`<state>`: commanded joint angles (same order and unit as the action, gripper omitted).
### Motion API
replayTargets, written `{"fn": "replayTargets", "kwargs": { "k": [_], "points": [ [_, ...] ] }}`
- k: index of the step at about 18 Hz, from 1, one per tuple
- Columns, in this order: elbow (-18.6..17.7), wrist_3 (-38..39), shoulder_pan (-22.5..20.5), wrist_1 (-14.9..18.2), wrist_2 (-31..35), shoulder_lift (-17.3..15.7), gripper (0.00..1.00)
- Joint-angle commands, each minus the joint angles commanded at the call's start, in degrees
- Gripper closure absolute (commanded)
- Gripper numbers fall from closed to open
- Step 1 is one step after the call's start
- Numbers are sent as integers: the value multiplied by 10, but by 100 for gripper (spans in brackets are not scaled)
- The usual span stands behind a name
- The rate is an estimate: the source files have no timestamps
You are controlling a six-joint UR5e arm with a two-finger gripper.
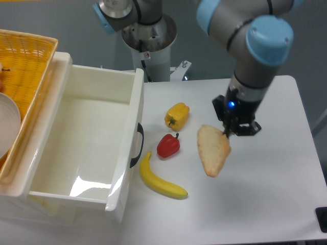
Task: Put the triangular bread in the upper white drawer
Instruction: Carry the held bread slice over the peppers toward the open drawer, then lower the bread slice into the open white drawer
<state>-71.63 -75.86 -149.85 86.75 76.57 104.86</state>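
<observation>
The triangular bread (212,150) is a tan wedge to the right of the red pepper; it hangs well above the white table. My gripper (228,132) comes down from above and is shut on the bread's upper right edge. The upper white drawer (87,143) stands pulled open at the left, its inside empty, with its black handle (138,145) facing the bread.
A yellow pepper (177,115), a red pepper (168,145) and a yellow banana (160,178) lie between the drawer and the bread. A yellow woven basket (25,71) holding a white dish sits on top at the far left. The robot base (149,46) stands behind.
</observation>
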Motion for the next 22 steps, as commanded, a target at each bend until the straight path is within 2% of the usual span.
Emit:
{"fn": "replayTargets", "kwargs": {
  "k": [2, 7, 12, 17, 22],
  "points": [
    [0, 32, 11, 3, -24, -18, 100],
    [-8, 91, 58, 3, -26, -48, 100],
    [-53, 119, 103, 2, -34, -92, 100],
    [-68, 129, 141, 0, -32, -96, 100],
    [-85, 142, 169, -3, -26, -82, 100]
  ]
}}
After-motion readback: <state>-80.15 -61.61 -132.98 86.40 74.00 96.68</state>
